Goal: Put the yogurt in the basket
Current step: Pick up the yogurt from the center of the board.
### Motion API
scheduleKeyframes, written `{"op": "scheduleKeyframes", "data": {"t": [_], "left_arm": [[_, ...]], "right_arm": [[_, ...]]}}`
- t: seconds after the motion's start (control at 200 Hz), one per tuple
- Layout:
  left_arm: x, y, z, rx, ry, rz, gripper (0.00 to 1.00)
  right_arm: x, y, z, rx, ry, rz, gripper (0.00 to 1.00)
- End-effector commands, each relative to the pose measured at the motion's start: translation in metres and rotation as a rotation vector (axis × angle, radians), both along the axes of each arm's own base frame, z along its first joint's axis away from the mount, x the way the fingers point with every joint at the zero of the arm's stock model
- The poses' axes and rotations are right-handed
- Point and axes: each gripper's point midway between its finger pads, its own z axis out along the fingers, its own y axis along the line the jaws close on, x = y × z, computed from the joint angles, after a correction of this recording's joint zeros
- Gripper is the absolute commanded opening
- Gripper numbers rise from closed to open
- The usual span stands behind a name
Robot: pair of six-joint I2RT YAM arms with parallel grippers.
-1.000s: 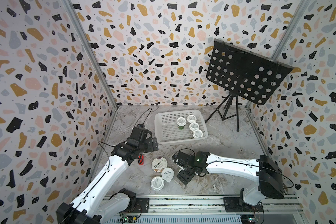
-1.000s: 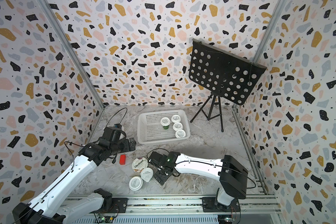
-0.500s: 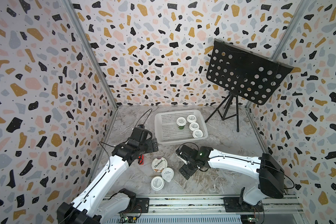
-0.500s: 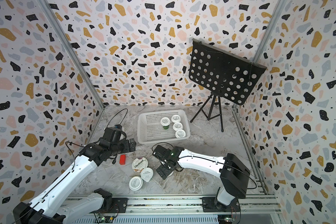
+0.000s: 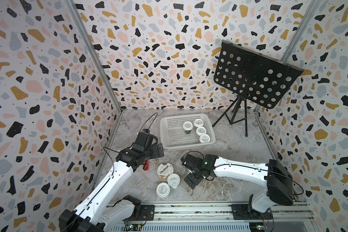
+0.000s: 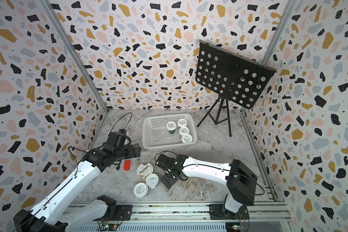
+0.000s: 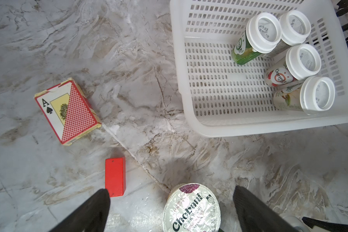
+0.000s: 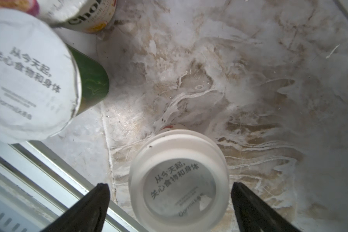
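Four yogurt cups (image 5: 187,125) sit in the basket (image 5: 173,134), more on the worktop (image 5: 229,144) at its six o'clock; the right jaws stand wide astride a lidded cup (image 8: 179,180), so lowering, closing and lifting looks next; the left jaws hang wide over the Chobani tub (image 7: 191,209).

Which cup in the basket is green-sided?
The green cup, standing nearest the middle of the basket; the other three sit in a row along one end wall.

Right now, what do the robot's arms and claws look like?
The left arm and right arm are smooth white tubes with black joints and thin black cables. A small green light glows on the right one. The left gripper and right gripper each have two black, tapered fingers.
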Motion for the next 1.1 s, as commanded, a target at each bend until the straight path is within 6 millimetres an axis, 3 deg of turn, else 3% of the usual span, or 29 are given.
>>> {"op": "scheduleKeyframes", "data": {"t": [0.0,0.586,0.791,1.096], "left_arm": [[0.000,0.003,0.000,0.005,-0.010,0.006,1.00],[0.001,0.002,-0.003,0.006,0.000,0.009,1.00],[0.001,0.003,-0.002,0.008,-0.006,0.013,1.00],[0.004,0.003,0.002,0.009,-0.012,0.016,1.00]], "right_arm": [[0.005,-0.002,-0.002,-0.029,-0.025,-0.017,1.00],[0.004,0.000,-0.009,-0.032,-0.023,-0.010,0.81],[0.004,-0.003,-0.009,-0.030,-0.025,-0.015,0.79],[0.015,-0.009,0.013,-0.021,-0.068,-0.035,0.79]]}}
